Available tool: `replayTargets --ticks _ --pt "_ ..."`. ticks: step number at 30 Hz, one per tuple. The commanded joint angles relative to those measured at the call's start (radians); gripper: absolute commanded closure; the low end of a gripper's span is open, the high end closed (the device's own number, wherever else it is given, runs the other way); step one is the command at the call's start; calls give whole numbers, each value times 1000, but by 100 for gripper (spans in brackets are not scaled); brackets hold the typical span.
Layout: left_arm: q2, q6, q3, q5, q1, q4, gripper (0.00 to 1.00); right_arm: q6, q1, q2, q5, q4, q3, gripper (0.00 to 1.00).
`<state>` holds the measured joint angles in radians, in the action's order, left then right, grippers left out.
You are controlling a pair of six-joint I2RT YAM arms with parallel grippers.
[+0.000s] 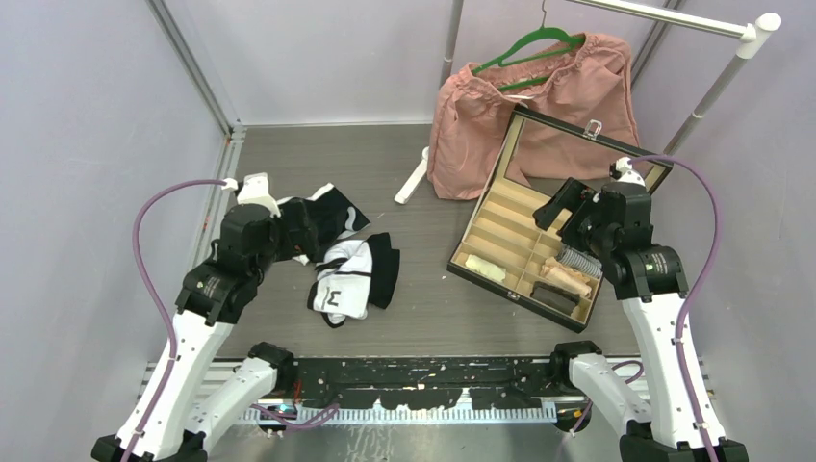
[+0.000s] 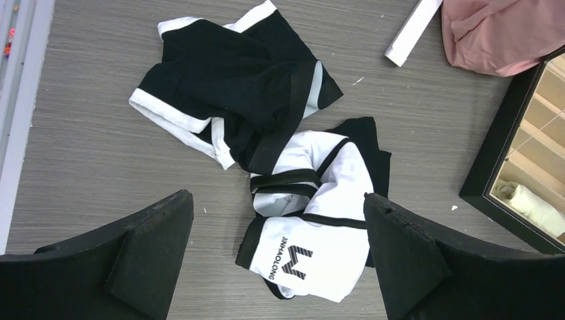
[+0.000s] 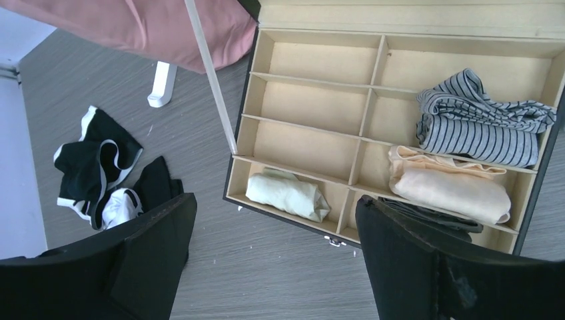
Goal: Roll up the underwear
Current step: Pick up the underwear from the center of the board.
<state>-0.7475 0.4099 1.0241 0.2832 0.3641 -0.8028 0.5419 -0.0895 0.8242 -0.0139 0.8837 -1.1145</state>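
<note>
left claw released above crumpled underwear, right claw released over compartment box

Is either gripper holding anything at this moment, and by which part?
Nothing is held. The left gripper hangs open above the white underwear, clear of it. The right gripper is open near the compartment box.
</note>
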Motion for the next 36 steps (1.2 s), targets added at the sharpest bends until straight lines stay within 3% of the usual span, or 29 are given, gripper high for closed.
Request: replayTargets --ticks 1,7,12,17,19,23,25,31,36 --pt "15 -11 2 -19 -5 55 0 42 2 14 -42 -8 -10 6" --pt "23 10 -4 -13 -24 59 0 48 1 45 -66 -7 -8 7" --pt "30 36 -12 27 -55 38 0 10 3 79 103 -23 9 8" --pt "32 49 -12 41 -72 15 0 74 -17 130 239 -114 43 11" --pt "30 50 -12 38 -76 15 0 101 -99 164 214 -142 45 11" --pt "24 54 -10 33 -96 13 0 139 -404 267 27 -207 19 11" --pt "20 57 -11 26 -108 13 0 167 -518 341 42 -280 15 11" --pt "11 59 -11 7 -123 9 0 173 -710 620 78 -432 -84 14" --pt "13 60 -13 5 -125 7 0 178 -784 829 187 -574 -154 17"
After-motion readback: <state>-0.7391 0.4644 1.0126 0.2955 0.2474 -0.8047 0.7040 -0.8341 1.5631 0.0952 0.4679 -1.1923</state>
